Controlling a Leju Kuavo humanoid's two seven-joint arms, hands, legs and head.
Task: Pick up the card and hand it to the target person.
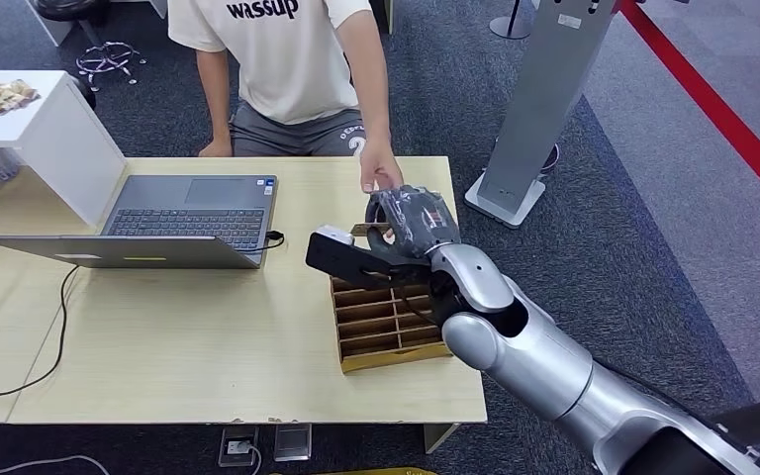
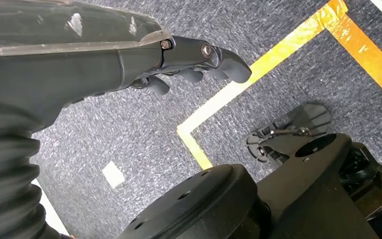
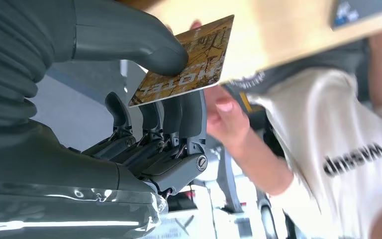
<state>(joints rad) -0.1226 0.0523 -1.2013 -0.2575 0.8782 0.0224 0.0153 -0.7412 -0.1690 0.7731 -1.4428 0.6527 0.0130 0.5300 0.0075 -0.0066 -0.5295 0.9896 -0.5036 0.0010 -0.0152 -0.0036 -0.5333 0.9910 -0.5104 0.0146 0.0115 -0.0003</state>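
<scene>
The card sits pinched between my right hand's thumb and fingers, held out above the far end of the wooden tray at centre frame, right by the person's hand, which seems to touch its edge already. I should keep it steady and let go only once their grip is firm. The laptop lies well left, nothing blocks; my left hand hangs empty over the floor, fingers loosely curled.

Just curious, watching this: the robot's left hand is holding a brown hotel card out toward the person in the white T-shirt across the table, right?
Not quite: it is the right hand, not the left, that pinches the brown hotel card and offers it to the person in the white T-shirt. The right wrist view shows this. The left hand hangs over the carpet, holding nothing.
</scene>
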